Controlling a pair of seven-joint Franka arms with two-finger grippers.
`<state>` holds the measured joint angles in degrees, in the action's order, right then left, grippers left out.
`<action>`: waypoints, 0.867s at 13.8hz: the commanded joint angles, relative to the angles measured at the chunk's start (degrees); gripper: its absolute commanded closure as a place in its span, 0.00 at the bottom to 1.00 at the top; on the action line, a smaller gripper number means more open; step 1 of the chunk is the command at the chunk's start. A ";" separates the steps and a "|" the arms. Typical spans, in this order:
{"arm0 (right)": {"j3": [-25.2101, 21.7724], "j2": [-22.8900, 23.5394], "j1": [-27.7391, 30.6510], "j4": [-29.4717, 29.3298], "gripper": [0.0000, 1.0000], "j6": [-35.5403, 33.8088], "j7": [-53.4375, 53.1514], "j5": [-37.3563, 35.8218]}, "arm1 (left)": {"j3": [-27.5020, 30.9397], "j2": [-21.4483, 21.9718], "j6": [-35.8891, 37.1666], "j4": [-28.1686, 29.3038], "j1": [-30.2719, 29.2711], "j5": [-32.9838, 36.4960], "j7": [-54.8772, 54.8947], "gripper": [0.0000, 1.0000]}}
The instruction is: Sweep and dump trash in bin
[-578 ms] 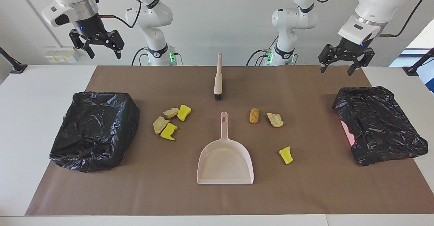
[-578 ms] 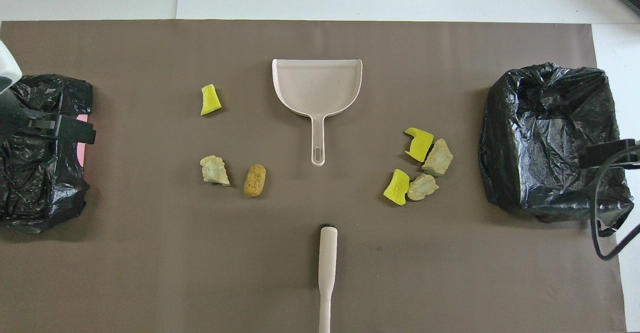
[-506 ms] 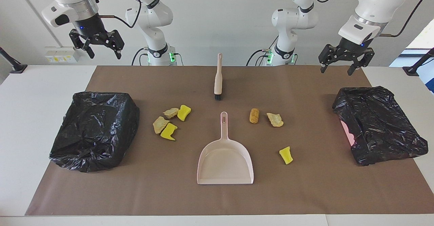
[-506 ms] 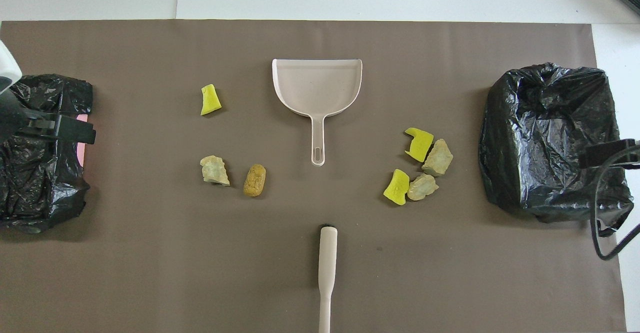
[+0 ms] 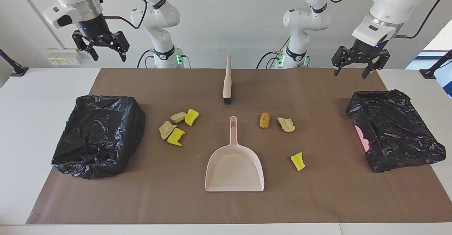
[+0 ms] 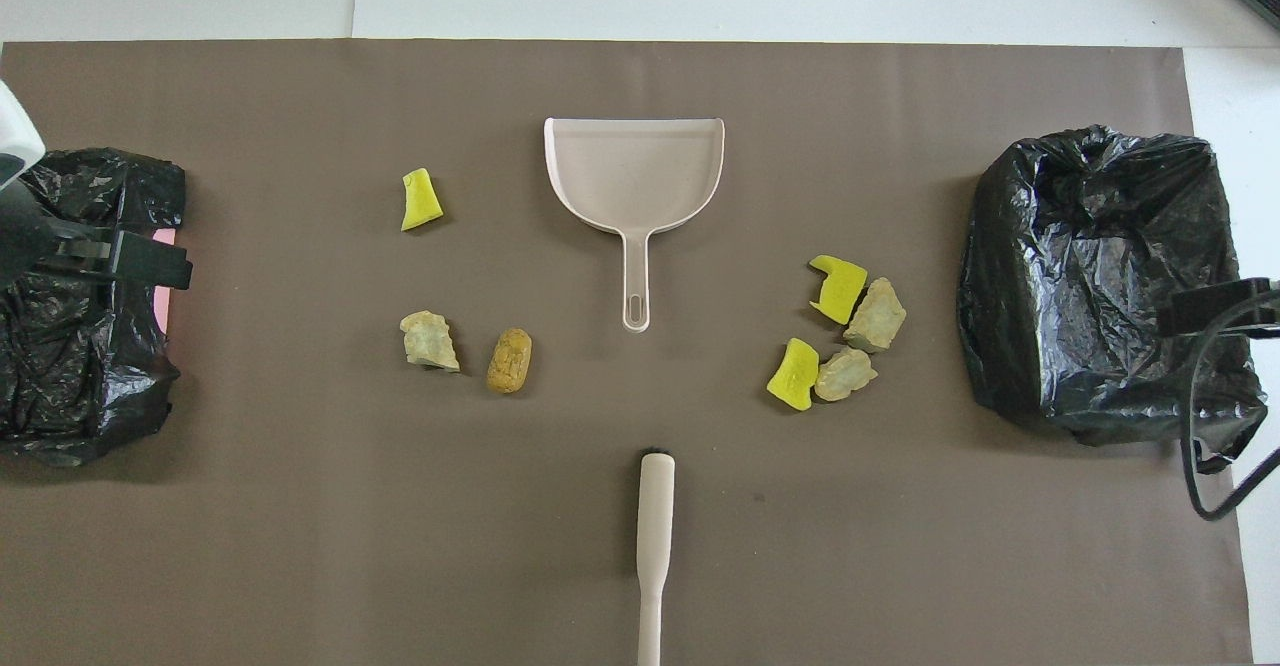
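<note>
Both grippers hang spread wide and empty: left gripper (image 5: 356, 65) over the left arm's end, right gripper (image 5: 103, 48) over the right arm's end. Spongy trash (image 5: 178, 126) lumps, yellow and tan, flank the smooth pink dustpan (image 5: 235, 168) mid-bench. Crinkly black-bagged bins (image 5: 99, 134) sit at both ends.

The mat (image 5: 317, 199) is looking plain flat brown, sitting on a white table (image 5: 39, 122). The dustpan (image 5: 235, 168) is showing pale pink, and the brush (image 5: 227, 81) has the same pale pink handle with black bristles. The trash lumps are showing a mix: three bright yellow ones (image 5: 297, 161), three beige-tan (image 5: 286, 124), one golden-brown (image 5: 264, 120). Both bins are wearing shiny crinkled black bags (image 5: 99, 134), and one (image 5: 395, 129) is letting a bit of pink peek through. The arms are showing white with black grippers.
</note>
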<state>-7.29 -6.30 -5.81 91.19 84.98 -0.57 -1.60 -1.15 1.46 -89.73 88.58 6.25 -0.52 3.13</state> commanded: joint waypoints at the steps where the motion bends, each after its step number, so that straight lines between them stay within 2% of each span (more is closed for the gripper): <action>1: 0.26 -0.73 0.27 0.83 0.00 0.53 -0.31 -0.15 | -0.25 0.48 0.88 -0.16 -0.63 -0.54 0.20 0.00; 8: 0.35 -1.35 -0.51 2.67 0.00 0.71 -0.57 0.20 | -0.34 -0.31 1.66 -2.52 -0.80 0.78 0.38 0.00; 12: 0.44 0.31 -0.95 3.64 0.00 1.84 -0.40 0.29 | -0.34 -0.40 1.93 -4.73 -0.54 0.87 0.56 0.00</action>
<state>-7.22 -6.19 -6.99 92.90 85.03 -0.57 -1.53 -1.11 1.44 -88.89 85.68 6.21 -0.33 3.14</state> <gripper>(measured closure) 0.000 0.000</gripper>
